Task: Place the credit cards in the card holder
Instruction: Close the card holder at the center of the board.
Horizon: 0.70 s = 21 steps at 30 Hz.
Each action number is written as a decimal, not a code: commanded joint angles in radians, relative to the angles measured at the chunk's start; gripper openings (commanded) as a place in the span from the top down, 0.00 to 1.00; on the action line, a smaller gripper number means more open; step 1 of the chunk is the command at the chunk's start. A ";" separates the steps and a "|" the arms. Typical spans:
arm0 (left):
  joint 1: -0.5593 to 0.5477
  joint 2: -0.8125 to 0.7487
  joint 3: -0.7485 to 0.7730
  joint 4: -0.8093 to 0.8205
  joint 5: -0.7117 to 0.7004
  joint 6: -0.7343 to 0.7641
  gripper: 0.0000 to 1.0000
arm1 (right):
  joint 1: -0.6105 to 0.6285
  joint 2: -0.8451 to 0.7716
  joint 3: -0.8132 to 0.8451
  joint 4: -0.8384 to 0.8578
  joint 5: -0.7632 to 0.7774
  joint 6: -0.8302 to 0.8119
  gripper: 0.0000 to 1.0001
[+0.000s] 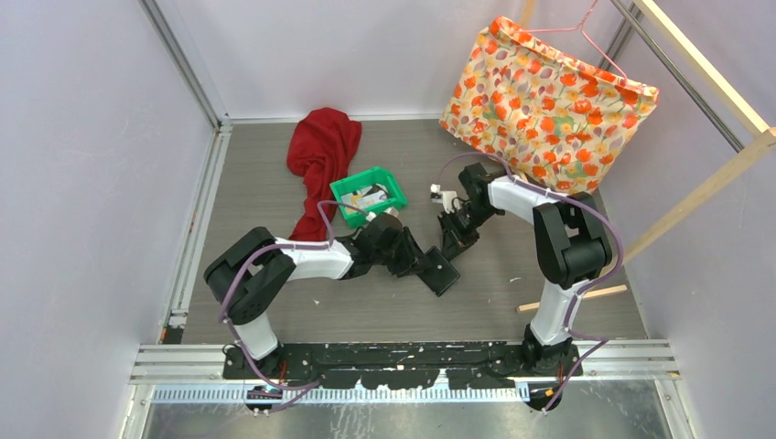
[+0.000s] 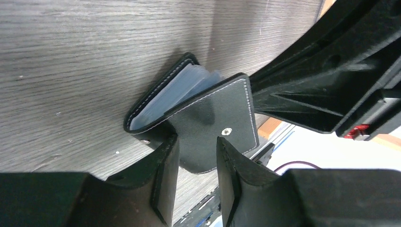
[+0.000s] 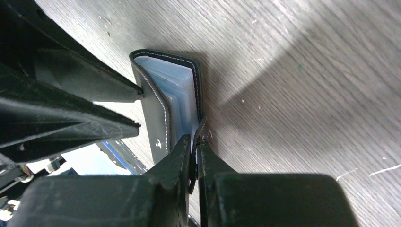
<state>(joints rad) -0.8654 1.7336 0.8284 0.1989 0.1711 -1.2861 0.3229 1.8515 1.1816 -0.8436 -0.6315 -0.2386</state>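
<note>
**Top view:** Two black-and-white arms are reaching toward the middle of a grey wood-grain table (image 1: pixel 366 315). The left gripper (image 1: pixel 426 262) and the right gripper (image 1: pixel 454 241) are meeting at the small black card holder (image 1: pixel 445 276). It is sitting on the table near a green bin (image 1: pixel 352 179), on the bin's right. Pale flat pieces (image 1: pixel 371 193) are lying in the bin, too small to identify. A red cloth (image 1: pixel 320 151) is lying beyond the bin, and a flowered bag (image 1: pixel 549 101) is hanging at the far right.

**Left wrist view:** The card holder (image 2: pixel 208 118) is standing partly open on the table, with pale glossy pockets (image 2: pixel 182 87) showing between its covers. The left fingers (image 2: pixel 163 175) are standing a little apart and clamping nothing. The cover with the snap stud (image 2: pixel 227 131) is showing in the gap between them. The right gripper's black body is filling the upper right, its tip meeting the holder's upper corner.

**Right wrist view:** The right gripper (image 3: pixel 195 144) is nearly closed, pinching a thin stitched edge of the card holder (image 3: pixel 156 111). The left gripper's two tips are touching the opposite cover from the left.
</note>
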 commanded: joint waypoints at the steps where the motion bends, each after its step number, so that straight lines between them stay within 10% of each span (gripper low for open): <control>1: 0.008 -0.071 0.009 -0.001 -0.018 0.082 0.63 | 0.038 -0.029 0.052 0.017 0.030 -0.016 0.89; 21: 0.045 0.022 -0.035 -0.169 -0.031 0.058 0.75 | 0.063 0.019 0.158 0.020 0.095 -0.063 0.67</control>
<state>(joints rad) -0.8440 1.7332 0.8463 0.1398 0.1810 -1.2476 0.4202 1.8771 1.2770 -0.8295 -0.5282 -0.2714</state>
